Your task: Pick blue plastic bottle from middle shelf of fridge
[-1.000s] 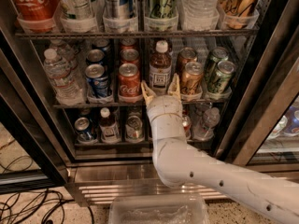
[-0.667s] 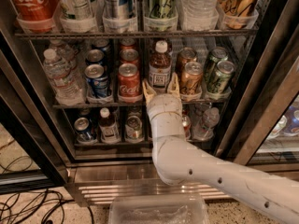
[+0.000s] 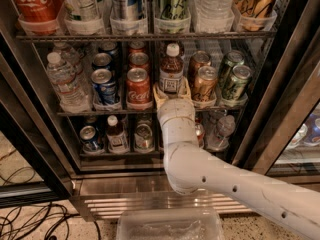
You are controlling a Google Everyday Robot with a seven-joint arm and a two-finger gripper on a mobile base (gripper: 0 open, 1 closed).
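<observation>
Blue plastic bottle, one, gripper jaws flanking its base

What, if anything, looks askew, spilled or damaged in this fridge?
Nothing stands out. The cans and the blue plastic bottle stand upright on the middle shelf, and no spill shows. The gripper sits open around the bottle's base.

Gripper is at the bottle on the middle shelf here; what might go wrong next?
1. The gripper sits at the base of the blue plastic bottle, well below its cap; grasped that low, the tall bottle might tip when pulled out.
2. A red can and a copper can stand close on either side, so the gripper may nudge them.
3. The shelf above leaves little room to lift over the middle shelf rail.
</observation>
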